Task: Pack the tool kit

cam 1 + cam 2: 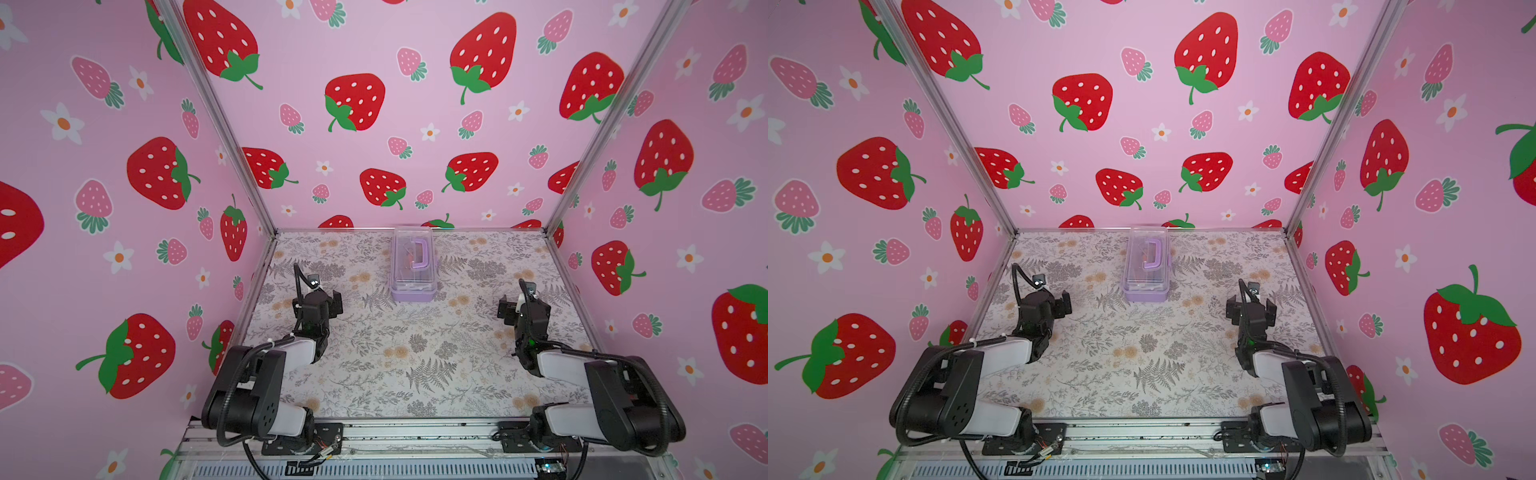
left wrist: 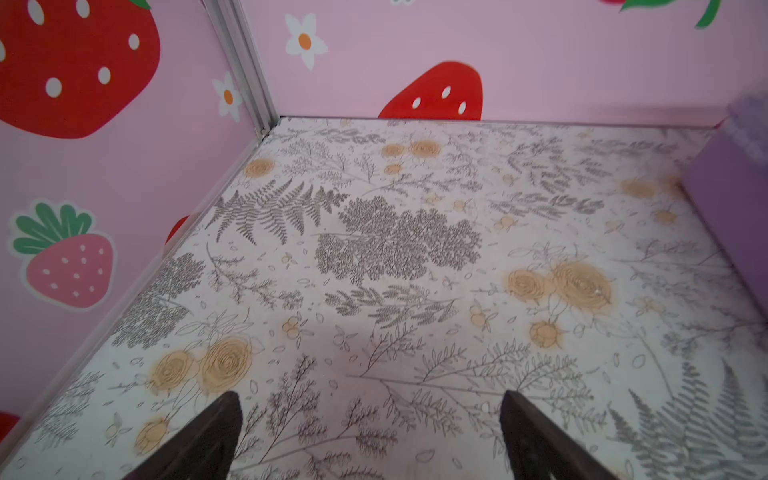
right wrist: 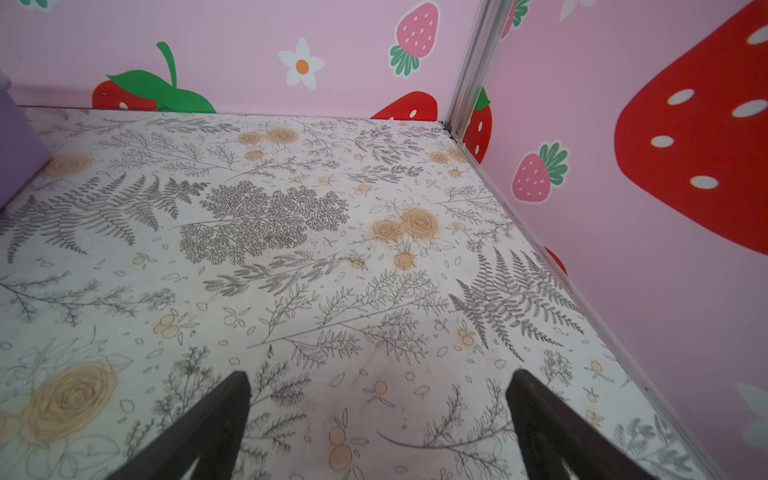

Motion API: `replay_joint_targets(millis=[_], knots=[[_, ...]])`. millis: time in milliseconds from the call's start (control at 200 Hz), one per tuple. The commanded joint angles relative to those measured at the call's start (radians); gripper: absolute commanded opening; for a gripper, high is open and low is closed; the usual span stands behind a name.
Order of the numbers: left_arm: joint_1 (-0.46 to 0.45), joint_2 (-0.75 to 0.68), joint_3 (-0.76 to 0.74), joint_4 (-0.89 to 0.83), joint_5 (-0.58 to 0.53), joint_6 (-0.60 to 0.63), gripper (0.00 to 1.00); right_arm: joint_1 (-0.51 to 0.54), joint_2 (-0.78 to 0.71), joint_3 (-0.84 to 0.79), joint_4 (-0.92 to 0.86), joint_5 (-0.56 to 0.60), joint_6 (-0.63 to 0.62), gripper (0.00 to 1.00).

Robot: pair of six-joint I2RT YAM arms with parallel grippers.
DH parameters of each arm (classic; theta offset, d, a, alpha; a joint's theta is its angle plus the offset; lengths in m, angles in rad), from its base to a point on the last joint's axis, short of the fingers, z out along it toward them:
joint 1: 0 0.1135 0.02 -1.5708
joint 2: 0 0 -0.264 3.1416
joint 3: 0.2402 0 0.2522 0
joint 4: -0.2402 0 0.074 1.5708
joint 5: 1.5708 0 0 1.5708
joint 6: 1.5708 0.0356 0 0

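Observation:
The tool kit is a lilac box with a clear lid and a purple handle. It stands with the lid down at the back middle of the floral table. Something orange shows faintly through the lid; the contents are otherwise unclear. My left gripper hovers open and empty to the front left of the box, well apart from it. My right gripper hovers open and empty to the front right. Both wrist views show only bare table between the fingertips, with a lilac box corner at the edge.
Pink strawberry-print walls close the table at the back and on both sides, with aluminium posts in the back corners. A metal rail carrying both arm bases runs along the front edge.

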Motion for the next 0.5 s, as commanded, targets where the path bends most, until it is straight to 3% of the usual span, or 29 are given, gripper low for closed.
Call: replay_joint_targets(millis=[0, 170, 490], knots=[[0.085, 0.020, -0.032, 0.088, 0.097, -0.045, 0.99, -0.030, 0.054, 0.033, 0.098, -0.102, -0.001, 0.99], [0.104, 0.049, -0.006, 0.082, 0.152, -0.041, 0.99, -0.133, 0.083, 0.069, 0.058, -0.343, 0.022, 0.99], [0.105, 0.041, 0.002, 0.049, 0.152, -0.041, 0.99, -0.451, 0.220, 0.086, 0.140, -0.728, 0.283, 0.99]])
